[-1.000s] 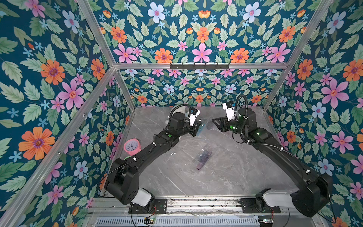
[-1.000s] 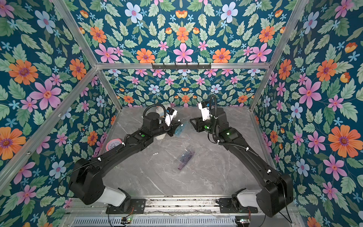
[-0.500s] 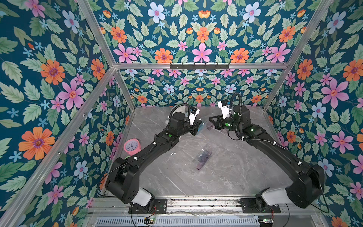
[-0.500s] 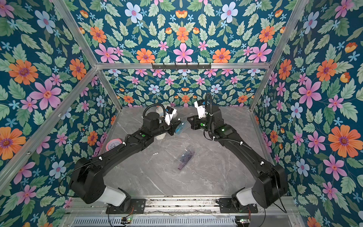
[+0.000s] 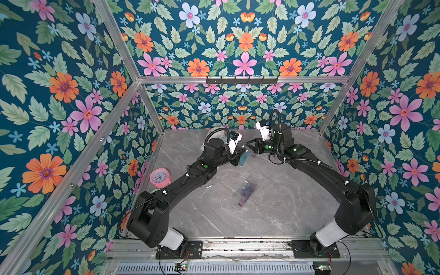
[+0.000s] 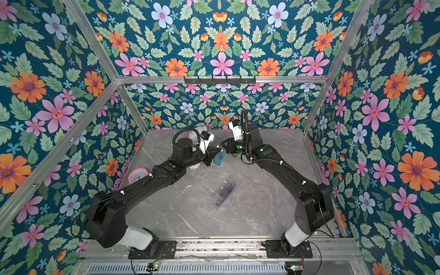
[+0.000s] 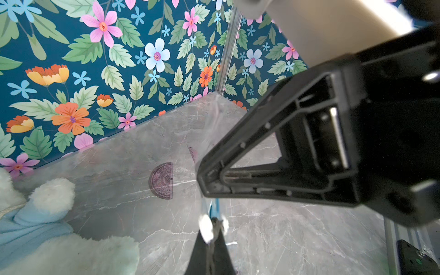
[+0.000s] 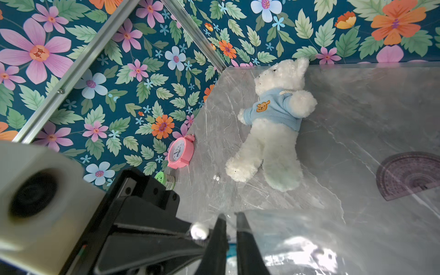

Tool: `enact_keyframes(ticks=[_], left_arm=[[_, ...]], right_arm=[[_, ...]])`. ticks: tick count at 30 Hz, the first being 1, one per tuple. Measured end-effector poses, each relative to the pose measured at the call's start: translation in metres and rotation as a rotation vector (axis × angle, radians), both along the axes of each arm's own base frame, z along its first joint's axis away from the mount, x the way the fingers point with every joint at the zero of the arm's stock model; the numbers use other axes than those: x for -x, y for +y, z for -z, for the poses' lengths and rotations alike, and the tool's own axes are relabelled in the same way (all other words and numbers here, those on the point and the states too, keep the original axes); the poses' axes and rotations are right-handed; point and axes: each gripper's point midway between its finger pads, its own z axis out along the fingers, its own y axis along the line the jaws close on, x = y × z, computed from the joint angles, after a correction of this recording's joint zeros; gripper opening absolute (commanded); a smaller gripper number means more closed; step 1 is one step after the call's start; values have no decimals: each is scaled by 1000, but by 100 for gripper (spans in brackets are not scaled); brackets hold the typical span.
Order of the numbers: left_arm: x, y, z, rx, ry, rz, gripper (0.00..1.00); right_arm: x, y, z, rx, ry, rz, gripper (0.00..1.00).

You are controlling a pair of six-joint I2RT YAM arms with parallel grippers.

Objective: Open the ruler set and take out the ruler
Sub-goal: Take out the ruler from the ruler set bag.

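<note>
My left arm [image 5: 190, 173] and right arm [image 5: 316, 166] both reach to the far middle of the worktop [image 5: 273, 209], and the tips almost meet above it. My left claw [image 7: 212, 228] is clenched on the clear ruler-set pouch [image 5: 245, 157], which hangs there. My right claw [image 8: 232, 226] stands only narrowly apart at the pouch's edge; whether it pinches, I cannot tell. Purple ruler pieces [image 5: 246, 190] lie mid-worktop.

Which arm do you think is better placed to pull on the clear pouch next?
Right, probably. The left gripper is shut on the clear pouch, anchoring it above the table; the right gripper is at its blue edge, jaws narrow, ready to pull.
</note>
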Motion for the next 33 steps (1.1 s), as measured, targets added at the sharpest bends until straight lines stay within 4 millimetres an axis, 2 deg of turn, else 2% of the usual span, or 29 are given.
enact_keyframes(ticks=[11,16,20,24,29,33], left_arm=[[6,5,-4,22,-20,-5,0],[7,6,-6,31,-36,-9,0],[8,9,-5,34,-44,-17,0],[7,12,-2,32,-48,-38,0],[4,14,-8,47,-78,-60,0],[1,13,-6,51,-85,-62,0]], right_arm=[[-4,2,16,31,57,4,28],[-5,1,15,37,65,10,32],[-8,0,20,25,101,12,32],[-12,-4,35,16,194,38,32],[-15,-2,25,-4,232,49,31],[-16,-1,28,-12,279,62,31]])
